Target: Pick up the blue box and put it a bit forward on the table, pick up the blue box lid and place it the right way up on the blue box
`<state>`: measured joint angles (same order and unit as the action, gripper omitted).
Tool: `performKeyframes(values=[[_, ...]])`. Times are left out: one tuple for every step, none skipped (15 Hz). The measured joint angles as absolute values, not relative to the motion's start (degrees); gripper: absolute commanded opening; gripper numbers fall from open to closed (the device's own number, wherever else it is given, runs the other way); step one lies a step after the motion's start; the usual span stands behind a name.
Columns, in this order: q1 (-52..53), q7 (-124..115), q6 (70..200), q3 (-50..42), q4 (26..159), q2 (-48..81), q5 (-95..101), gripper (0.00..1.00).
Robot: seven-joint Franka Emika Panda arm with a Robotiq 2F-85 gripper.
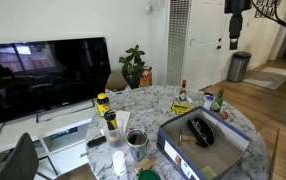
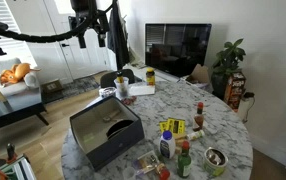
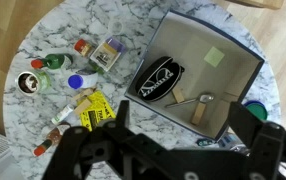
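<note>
Hand [image 3: 171, 150] spread wide, empty, high over counter [image 3: 43, 30]. Blue box [image 3: 233, 90] at 1 o'clock in wrist view, open, near counter's rim. Blue box lid not made out. Probably first step, unstarted: descend, straddle one wall, pinch, lift.

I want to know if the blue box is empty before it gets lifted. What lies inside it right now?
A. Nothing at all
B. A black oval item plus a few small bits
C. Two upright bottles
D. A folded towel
B: the wrist view shows a black oval item lying on the grey floor of the blue box, with a pale green square nearby.
</note>
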<state>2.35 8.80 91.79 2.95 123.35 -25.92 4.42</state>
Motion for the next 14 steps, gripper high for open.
performKeyframes(values=[[2.35, 8.8, 91.79, 2.95, 123.35, -25.92, 4.42, 1.0], [2.35, 8.8, 91.79, 2.95, 123.35, -25.92, 4.42, 1.0], [2.35, 8.8, 91.79, 2.95, 123.35, -25.92, 4.42, 1.0], [2.34, 8.8, 91.79, 2.95, 123.35, -25.92, 4.42, 1.0], [2.35, 8.8, 91.79, 2.95, 123.35, -25.92, 4.42, 1.0], [2.34, 8.8, 91.79, 2.95, 123.35, -25.92, 4.42, 1.0], [2.34, 8.8, 91.79, 2.95, 123.35, -25.92, 4.42, 1.0], [2.35, 8.8, 91.79, 2.94, 123.35, -25.92, 4.42, 1.0], [2.35, 8.58, 91.98, 2.93, 123.32, -25.8, 4.19, 1.0], [2.4, 7.78, 92.66, 2.96, 123.28, -25.3, 3.6, 1.0], [2.49, 6.41, 93.74, 3.01, 123.25, -24.37, 2.42, 1.0], [2.55, 4.19, 95.33, 3.11, 123.23, -23.02, 0.81, 1.0], [2.55, 1.44, 97.49, 3.28, 123.22, -21.27, -0.74, 1.0], [2.54, -1.68, 100.35, 3.49, 123.26, -19.15, -1.66, 1.0]])
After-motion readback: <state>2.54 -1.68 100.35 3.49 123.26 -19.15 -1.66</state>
